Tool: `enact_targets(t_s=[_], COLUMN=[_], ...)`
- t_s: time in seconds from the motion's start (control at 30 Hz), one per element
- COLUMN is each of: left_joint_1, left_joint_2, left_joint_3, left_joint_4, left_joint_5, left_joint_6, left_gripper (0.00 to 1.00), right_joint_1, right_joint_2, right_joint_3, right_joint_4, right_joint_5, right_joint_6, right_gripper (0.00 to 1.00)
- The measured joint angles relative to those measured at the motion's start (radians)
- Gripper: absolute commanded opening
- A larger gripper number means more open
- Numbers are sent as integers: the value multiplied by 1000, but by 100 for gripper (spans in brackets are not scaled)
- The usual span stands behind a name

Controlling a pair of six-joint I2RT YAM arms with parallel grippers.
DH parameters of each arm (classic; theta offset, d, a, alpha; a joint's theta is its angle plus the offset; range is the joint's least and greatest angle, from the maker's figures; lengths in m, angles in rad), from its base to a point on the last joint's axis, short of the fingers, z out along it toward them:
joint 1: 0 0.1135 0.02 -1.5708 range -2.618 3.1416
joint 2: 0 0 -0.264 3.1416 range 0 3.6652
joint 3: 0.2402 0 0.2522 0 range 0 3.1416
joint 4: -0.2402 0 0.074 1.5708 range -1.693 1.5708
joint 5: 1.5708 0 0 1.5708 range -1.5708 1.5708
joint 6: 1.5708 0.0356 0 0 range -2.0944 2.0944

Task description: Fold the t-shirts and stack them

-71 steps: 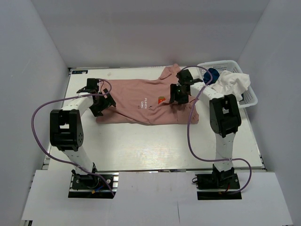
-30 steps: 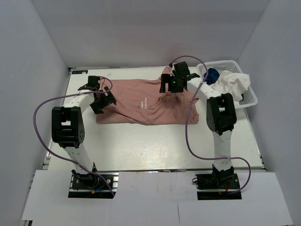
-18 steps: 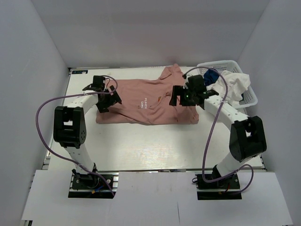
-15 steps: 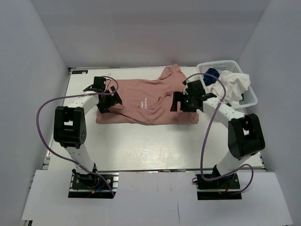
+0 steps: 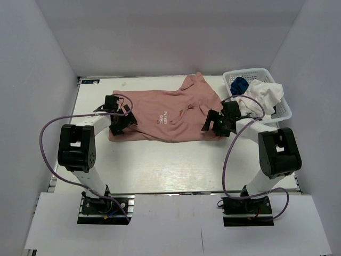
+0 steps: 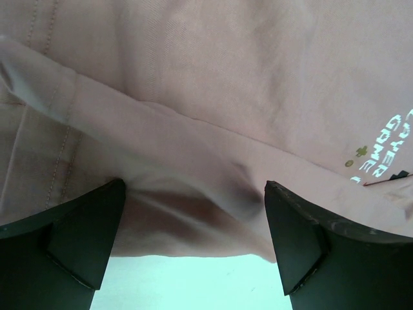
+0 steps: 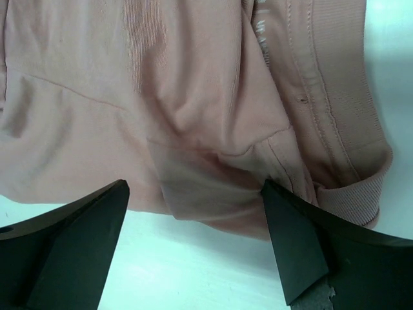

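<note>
left gripper [image 5: 119, 122] and right gripper [image 5: 213, 124] agape over large dusty-pink cloth t-shirt [image 5: 165, 104]; i may pinch only one layer, skewing the fold.

right gripper [image 5: 214, 126] swung from the collar to the pink shirt's [image 5: 165, 109] near-right edge. left gripper [image 5: 119, 126] dropped onto the near-left edge.

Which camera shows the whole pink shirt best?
The top camera: the pink shirt lies spread across the table, nearly all visible. The left wrist camera shows only its near edge and part of the print; the right wrist camera only its near edge and a ribbed cuff.
</note>
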Motion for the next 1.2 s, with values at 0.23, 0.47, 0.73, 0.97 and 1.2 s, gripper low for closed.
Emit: enact_targets(t_s=[0.23, 0.47, 0.73, 0.97, 1.2], left_joint_1=[-9, -9, 3, 37, 83], left_joint_2=[-159, -389, -392, -114, 185], left_joint_3=[-170, -348, -51, 370, 549], left_joint_4=[-33, -229, -409, -422, -453], left_joint_5=[-2, -10, -132, -235, -266], left_joint_6=[-13, -100, -120, -89, -66], left_gripper=[100, 100, 100, 100, 100], right_joint_1=[11, 50, 82, 84, 64], right_joint_2=[-251, -539, -455, -152, 295], right_joint_3=[-252, -407, -81, 383, 846], right_joint_4=[5, -202, -390, -309, -266], right_joint_5=[-8, 9, 102, 214, 246], right_joint_6=[46, 105, 32, -60, -201], right_gripper=[90, 90, 90, 90, 90])
